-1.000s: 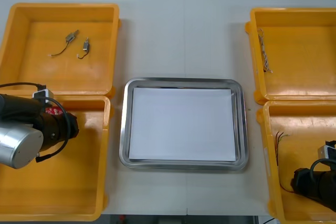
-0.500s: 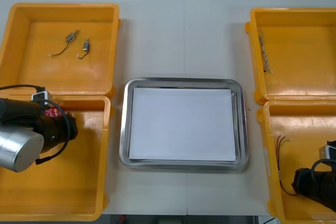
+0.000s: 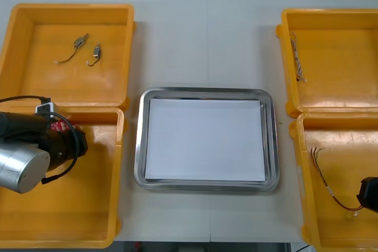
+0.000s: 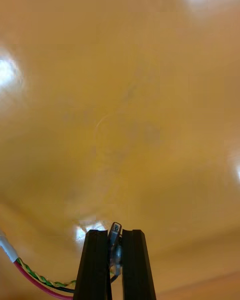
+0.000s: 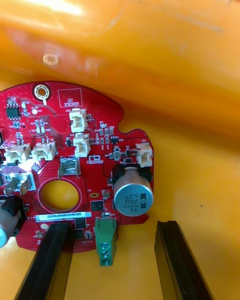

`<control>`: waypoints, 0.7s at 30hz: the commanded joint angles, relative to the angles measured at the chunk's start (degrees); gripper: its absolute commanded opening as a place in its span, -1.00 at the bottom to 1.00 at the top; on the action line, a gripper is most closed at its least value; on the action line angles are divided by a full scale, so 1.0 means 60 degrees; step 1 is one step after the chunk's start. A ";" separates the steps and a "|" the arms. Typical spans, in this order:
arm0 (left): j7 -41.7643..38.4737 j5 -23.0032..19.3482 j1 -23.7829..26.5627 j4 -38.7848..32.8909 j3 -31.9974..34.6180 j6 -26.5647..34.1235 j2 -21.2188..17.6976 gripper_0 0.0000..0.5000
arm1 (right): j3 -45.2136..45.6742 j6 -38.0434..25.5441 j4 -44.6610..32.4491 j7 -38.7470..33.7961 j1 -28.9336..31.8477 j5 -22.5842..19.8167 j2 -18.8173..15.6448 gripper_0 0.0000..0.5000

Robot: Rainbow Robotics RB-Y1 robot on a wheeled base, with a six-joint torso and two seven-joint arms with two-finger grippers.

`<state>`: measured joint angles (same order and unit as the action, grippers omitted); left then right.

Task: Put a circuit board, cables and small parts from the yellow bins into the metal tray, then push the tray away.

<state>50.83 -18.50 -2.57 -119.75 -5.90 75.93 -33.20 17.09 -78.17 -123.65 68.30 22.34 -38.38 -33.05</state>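
The table (image 3: 207,39) was big and light. Along its left edge sat the far left bin (image 3: 71,7) and the near left bin (image 3: 71,216). Along its right edge sat the far right bin (image 3: 336,81) and the near right bin (image 3: 342,146). All four were yellow. The tray (image 3: 140,146) lay in the middle of the table, between the bins. It was shiny on the rim and white inside.

The left arm (image 3: 26,151) reached into the near left bin, close to that bin's far left corner. The left gripper (image 5: 114,229) had its two black fingers (image 5: 50,260) wide apart. They were down by the near edge of the board (image 5: 75,170) and did not squeeze it. The board was round and red. It lay flat on the bin floor next to the bin's far wall. A green block on the board's edge sat between the two fingers.

The right arm (image 3: 369,194) was at the right edge of the near right bin. The right gripper (image 4: 115,232) had its fingers pinched tight on the end of the red and yellow cable (image 3: 328,186). The rest of the cable ran across the bin toward its left wall.

The twisted cable (image 3: 297,57) lay along the left wall of the far right bin. Two small parts (image 3: 80,42) with thin wires lay near the middle of the far left bin, just beside each other.
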 commanded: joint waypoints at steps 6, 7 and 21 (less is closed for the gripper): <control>-0.0503 0.0095 -0.0201 -0.0270 -0.0115 0.0060 0.0143 -1.00 | 0.0755 0.0050 -0.0323 -0.0016 -0.0075 -0.0312 -0.1392 -1.00; -0.0489 0.0095 -0.0201 -0.0373 -0.0100 0.0192 0.0143 -1.00 | 0.0784 0.0020 -0.0323 -0.0045 -0.0075 -0.0253 -0.1509 -1.00; -0.0416 -0.0140 -0.0201 -0.1779 0.0281 0.2023 0.0114 -1.00 | 0.0974 0.0357 0.0658 0.0028 -0.0119 -0.0503 -0.2710 -1.00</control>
<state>50.83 -18.57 -2.58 -125.93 -5.86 85.44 -33.20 21.13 -77.45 -121.49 68.30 22.22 -40.01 -46.28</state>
